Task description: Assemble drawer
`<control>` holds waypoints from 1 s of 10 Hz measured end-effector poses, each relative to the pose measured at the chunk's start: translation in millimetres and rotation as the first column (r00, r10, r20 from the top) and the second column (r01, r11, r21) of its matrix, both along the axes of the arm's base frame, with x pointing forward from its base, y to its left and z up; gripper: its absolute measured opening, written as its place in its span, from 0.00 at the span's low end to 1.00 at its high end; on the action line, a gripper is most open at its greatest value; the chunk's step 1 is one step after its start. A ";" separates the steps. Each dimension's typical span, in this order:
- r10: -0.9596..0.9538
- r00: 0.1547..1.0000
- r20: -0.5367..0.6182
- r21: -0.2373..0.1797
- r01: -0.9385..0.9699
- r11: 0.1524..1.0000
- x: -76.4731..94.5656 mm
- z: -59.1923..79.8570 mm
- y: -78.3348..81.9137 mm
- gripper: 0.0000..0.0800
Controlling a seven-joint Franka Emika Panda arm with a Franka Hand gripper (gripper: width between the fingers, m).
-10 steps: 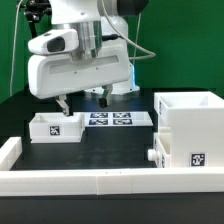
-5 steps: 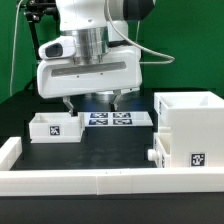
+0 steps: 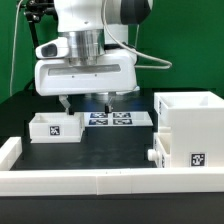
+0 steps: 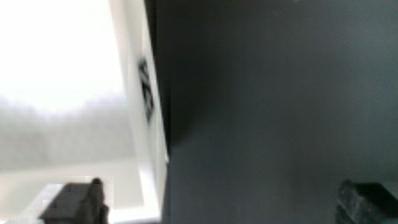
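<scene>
The tall white casing [image 3: 190,133] stands at the exterior view's right, with a tag on its front and a small knob [image 3: 152,156] sticking out of its lower left side. A small white tray [image 3: 55,127] with a tag lies at the left. My gripper [image 3: 88,104] hangs open and empty above the table, between the tray and the marker board [image 3: 112,119], touching nothing. In the wrist view the gripper [image 4: 221,205] shows its two dark fingertips [image 4: 71,203] wide apart. One is over a blurred white surface [image 4: 71,100], the other over the black table.
Low white rim walls [image 3: 100,180] run along the front and left of the black table [image 3: 110,150]. A green backdrop is behind the arm.
The gripper has turned, but has barely shifted from its place. It stays open. The parts have not moved.
</scene>
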State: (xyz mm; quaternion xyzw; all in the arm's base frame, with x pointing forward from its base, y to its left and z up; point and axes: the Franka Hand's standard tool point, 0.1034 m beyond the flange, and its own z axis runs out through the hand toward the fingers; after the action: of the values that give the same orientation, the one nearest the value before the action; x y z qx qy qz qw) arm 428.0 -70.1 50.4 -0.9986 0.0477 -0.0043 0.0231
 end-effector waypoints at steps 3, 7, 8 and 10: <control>0.037 0.999 0.010 -0.011 -0.037 0.999 -21.8 -13.4 -10.4 0.81; 0.084 0.996 0.002 -0.010 -0.084 0.996 -27.6 -20.9 -13.8 0.81; 0.085 0.996 0.002 -0.010 -0.085 0.996 -27.7 -21.0 -13.8 0.81; 0.100 0.995 0.008 -0.017 -0.100 0.995 -32.0 -29.8 -15.7 0.81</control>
State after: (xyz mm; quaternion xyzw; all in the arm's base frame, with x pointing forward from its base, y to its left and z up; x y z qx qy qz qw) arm 395.9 -85.8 20.6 -0.9998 -0.0025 -0.0077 0.0153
